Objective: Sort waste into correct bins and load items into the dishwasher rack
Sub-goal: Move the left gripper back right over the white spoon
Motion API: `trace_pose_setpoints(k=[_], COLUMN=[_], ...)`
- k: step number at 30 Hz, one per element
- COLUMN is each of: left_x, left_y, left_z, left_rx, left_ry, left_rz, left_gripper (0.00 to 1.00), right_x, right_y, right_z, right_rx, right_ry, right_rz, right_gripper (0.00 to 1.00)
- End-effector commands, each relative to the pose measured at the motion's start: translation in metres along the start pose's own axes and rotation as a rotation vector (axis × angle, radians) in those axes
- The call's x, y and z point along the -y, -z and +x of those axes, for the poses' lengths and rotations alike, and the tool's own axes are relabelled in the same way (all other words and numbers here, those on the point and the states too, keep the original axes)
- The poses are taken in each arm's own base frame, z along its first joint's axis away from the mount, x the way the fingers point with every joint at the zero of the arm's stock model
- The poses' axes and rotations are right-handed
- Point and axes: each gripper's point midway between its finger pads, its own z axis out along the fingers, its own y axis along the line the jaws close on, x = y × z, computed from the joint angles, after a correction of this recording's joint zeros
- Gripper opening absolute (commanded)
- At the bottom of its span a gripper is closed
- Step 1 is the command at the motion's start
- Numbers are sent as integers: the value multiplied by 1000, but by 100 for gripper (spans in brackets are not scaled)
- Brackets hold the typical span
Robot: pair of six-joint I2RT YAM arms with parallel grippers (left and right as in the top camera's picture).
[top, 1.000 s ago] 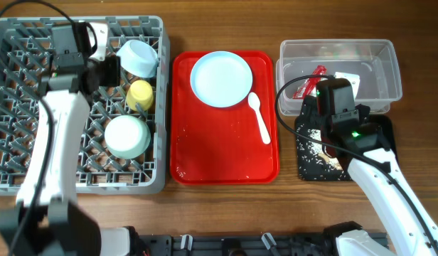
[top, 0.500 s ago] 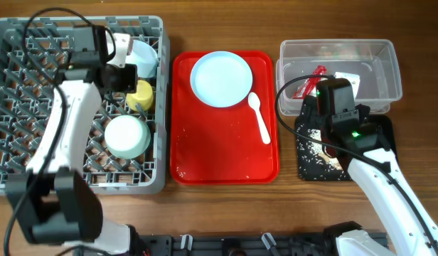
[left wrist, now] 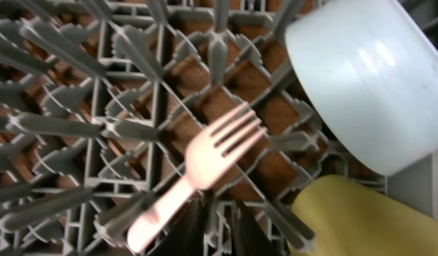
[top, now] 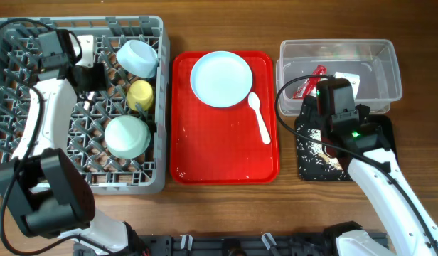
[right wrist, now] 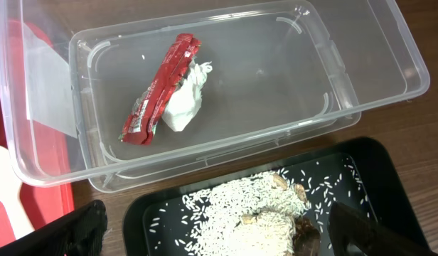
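Two items, the pale blue plate (top: 221, 79) and the white spoon (top: 259, 117), were seen lying on the red tray (top: 219, 156), so the loading was judged unfinished. The step in hand was taken to be the setting of the fork (left wrist: 212, 153) into the rack (top: 34, 142). The fork was found slantwise across the lattice, near the white-blue bowl (left wrist: 368, 78) and the yellow cup (left wrist: 361, 220). The left end effector (left wrist: 220, 217) was seen with its fingers drawn close together beside the handle. Whether the handle was gripped could not be told. For the step to be done well, it was judged that the handle should be settled between the pegs, and the fingers lifted straight up, clear of bowl and cup.

The fork was shown by the left wrist view, and its handle could also be made out from overhead. In the right wrist view, as from overhead, the right end effector (right wrist: 219, 231) was seen spread wide and empty above the rice scraps (right wrist: 247, 210) in the black tray (right wrist: 390, 185). The same view showed the red wrapper (right wrist: 158, 89) resting against the crumpled paper (right wrist: 185, 107) inside the clear tub (right wrist: 361, 71). The green bowl (top: 126, 135), seated in the rack, was shown by the overhead view only.
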Motion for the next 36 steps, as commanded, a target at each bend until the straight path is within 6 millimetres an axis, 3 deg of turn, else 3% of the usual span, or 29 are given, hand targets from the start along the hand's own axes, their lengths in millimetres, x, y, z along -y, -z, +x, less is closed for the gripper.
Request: trace_pose_setpoints(k=[1,5,11,17,21,27,32,36], left_x=[-6,-2,20,26,22,4,-18,-25], left_y=[-2,-2,-2,-25,-42,-18,-16,-13], left_z=[-5,-7,-4,8,3,-24,-22,-30], left_rx=[20,31,23,-25,-3,98,87,118], left_ry=[6,5,7,17,13,-4,1,1], left_rz=[-14,9,133,180,166,56,-73,-112], left_gripper=[14,11,6,4,4,5,8,12], right_x=[3,3,3,3,3,3,3,3], right_y=[1,1,1,1,1,1,1,1], right_z=[-5,-5,-5,-5,-5,-5,-5,-5], right_rx=[14,14,14,14,14,15,15,15], right_ry=[-5,-5,-5,-5,-5,-5,-6,-6], right_rz=[13,14,13,13,13,13,13,13], right_gripper=[100,100,100,100,100,100,100,100])
